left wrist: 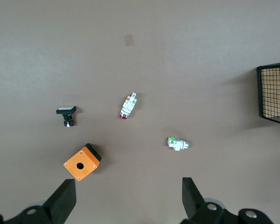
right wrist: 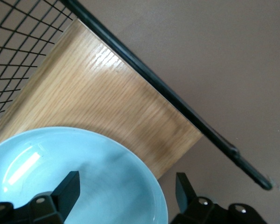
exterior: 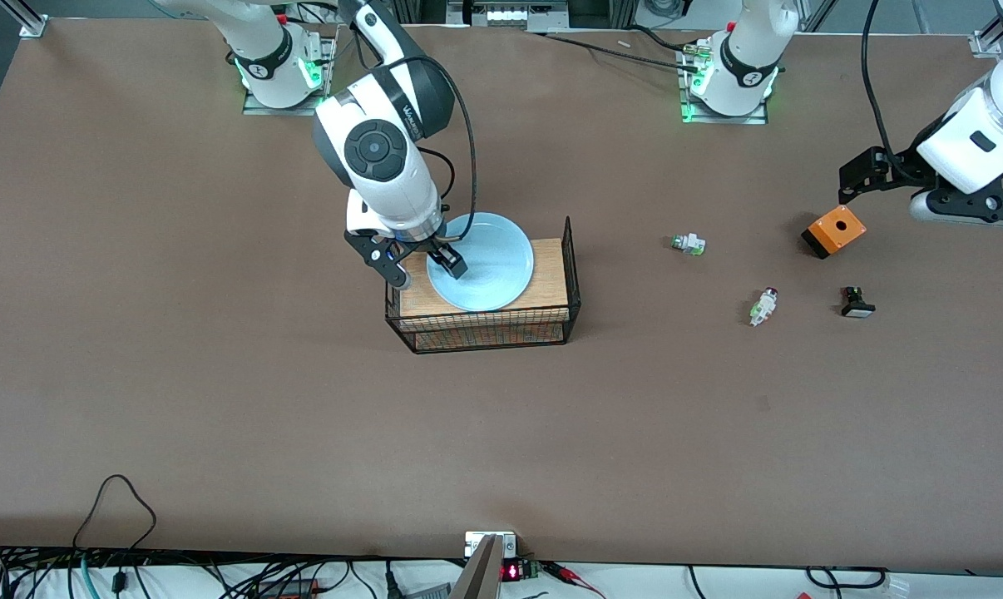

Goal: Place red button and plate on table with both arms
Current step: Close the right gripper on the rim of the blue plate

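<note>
The pale blue plate (exterior: 489, 264) lies on the wooden top of a black wire rack (exterior: 485, 329). My right gripper (exterior: 427, 270) is open and straddles the plate's rim at the right arm's end, one finger over the plate and one outside it; the right wrist view shows the plate (right wrist: 84, 172) between the fingers of the gripper (right wrist: 126, 179). The red button (exterior: 763, 305) lies on its side on the brown table (exterior: 219, 399). My left gripper (exterior: 852, 187) is open and empty, high over the table beside the orange box. The button (left wrist: 128, 105) also shows in the left wrist view, away from that gripper (left wrist: 127, 184).
An orange box (exterior: 834, 230) with a round hole lies near the left gripper. A green-capped white piece (exterior: 687, 244) lies between the rack and the box. A black piece with a white cap (exterior: 857, 304) lies beside the red button. The rack has a raised wire end.
</note>
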